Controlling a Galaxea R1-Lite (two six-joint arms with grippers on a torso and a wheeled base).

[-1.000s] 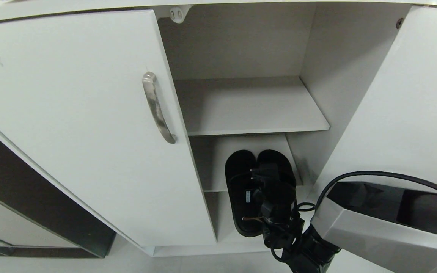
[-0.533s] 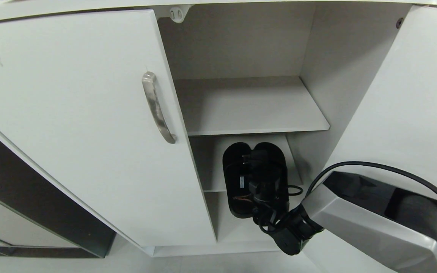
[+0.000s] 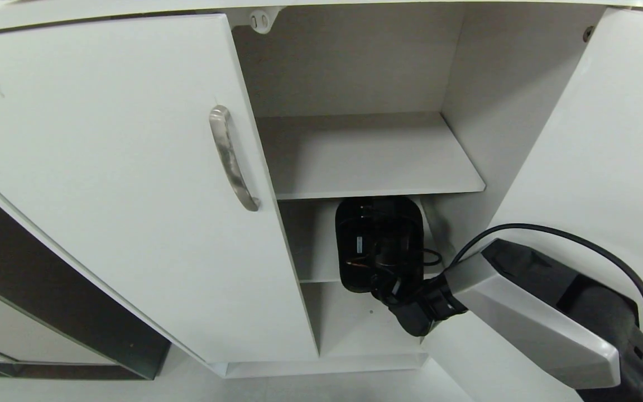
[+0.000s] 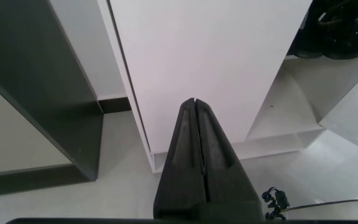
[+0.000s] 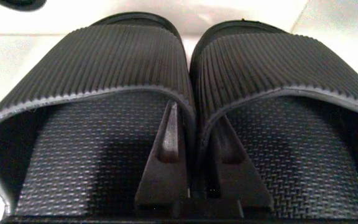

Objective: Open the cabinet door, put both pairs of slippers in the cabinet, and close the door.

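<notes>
Open on the right side: white laminate cabinet [image 3: 500,84], with the right-hand door [image 3: 606,145] swung wide toward the near right. Left-hand door [image 3: 104,167] shut, with a curved brushed-metal handle [image 3: 232,159] along its right edge.

Inside, under the upper shelf [image 3: 372,162]: pair of black ribbed rubber slippers [image 3: 363,245], side by side and touching, toes pointing far into the cabinet and tucked beneath that shelf's near edge. Placed over the middle shelf [image 3: 313,245], heels just past its near edge. Resting on it or held slightly above: impossible to tell. Beneath the heels, the lowest compartment [image 3: 355,329].

Right gripper [image 5: 196,118]: reaching in from the near right, clamped on the slippers. One of the fingers [image 5: 166,149] inside each slipper, pinching the two adjoining strap walls together. Only a narrow gap between the jaws, taken up by those straps.

Left gripper [image 4: 194,106]: well off to the near left, outside the cabinet, hanging above the pale floor [image 4: 123,180] in front of the shut door. Jaws pressed fully together, nothing between them. To its left, a dark grey panel [image 4: 42,93] of neighbouring furniture. Past the shut door's right edge, from the left wrist, the same black slippers at shelf level.
</notes>
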